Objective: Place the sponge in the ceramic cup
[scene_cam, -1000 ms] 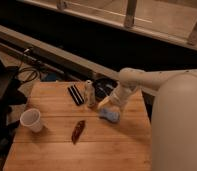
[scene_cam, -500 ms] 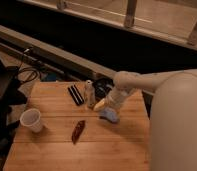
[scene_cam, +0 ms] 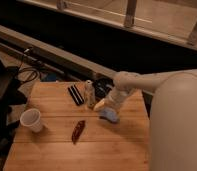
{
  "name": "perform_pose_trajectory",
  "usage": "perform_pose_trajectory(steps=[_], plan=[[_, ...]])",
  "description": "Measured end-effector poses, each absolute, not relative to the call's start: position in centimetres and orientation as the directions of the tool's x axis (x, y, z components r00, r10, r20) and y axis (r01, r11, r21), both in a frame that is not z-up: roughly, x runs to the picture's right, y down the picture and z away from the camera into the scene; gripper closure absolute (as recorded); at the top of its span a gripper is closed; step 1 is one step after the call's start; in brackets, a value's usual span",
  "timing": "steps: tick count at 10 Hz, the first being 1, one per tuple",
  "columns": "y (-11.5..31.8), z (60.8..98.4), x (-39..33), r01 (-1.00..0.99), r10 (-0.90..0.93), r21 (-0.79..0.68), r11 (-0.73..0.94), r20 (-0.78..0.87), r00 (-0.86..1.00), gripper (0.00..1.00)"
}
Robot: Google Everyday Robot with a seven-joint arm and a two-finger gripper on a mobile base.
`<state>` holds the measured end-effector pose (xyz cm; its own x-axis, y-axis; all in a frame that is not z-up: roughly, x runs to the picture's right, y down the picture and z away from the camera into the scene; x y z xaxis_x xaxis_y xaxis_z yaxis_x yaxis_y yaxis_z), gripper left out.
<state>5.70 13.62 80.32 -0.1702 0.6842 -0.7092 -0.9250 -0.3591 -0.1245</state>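
Note:
The light-blue sponge (scene_cam: 110, 115) lies on the wooden table (scene_cam: 52, 150), right of centre. My gripper (scene_cam: 104, 106) is directly at its upper left edge, at the end of the white arm (scene_cam: 142, 82) coming in from the right. The white ceramic cup (scene_cam: 31, 120) stands upright near the table's left edge, far from the sponge and the gripper.
A dark reddish-brown elongated object (scene_cam: 78, 131) lies between cup and sponge. A slim white bottle (scene_cam: 89, 93), a black flat item (scene_cam: 75, 95) and a dark round bowl (scene_cam: 103, 87) stand at the back of the table. The robot's white body (scene_cam: 177, 130) fills the right side.
The arm has shifted slightly left and lower over the sponge. The sponge, the cup and the other objects stay where they were.

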Motion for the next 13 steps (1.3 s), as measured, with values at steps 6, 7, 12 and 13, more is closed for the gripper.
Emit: perform_pose_trajectory(steps=[6, 7, 12, 13], plan=[[12.6, 83.1, 6.1, -0.942, 0.710, -0.095, -0.323, -0.682, -0.174, 0.20], [12.7, 83.7, 5.8, -0.943, 0.709, -0.094, -0.320, -0.684, -0.173, 0.20], [13.8, 86.7, 5.9, -0.960, 0.706, -0.018, -0.279, -0.682, -0.192, 0.20], [13.8, 86.9, 6.1, -0.965, 0.714, -0.002, -0.264, -0.673, -0.194, 0.20]])
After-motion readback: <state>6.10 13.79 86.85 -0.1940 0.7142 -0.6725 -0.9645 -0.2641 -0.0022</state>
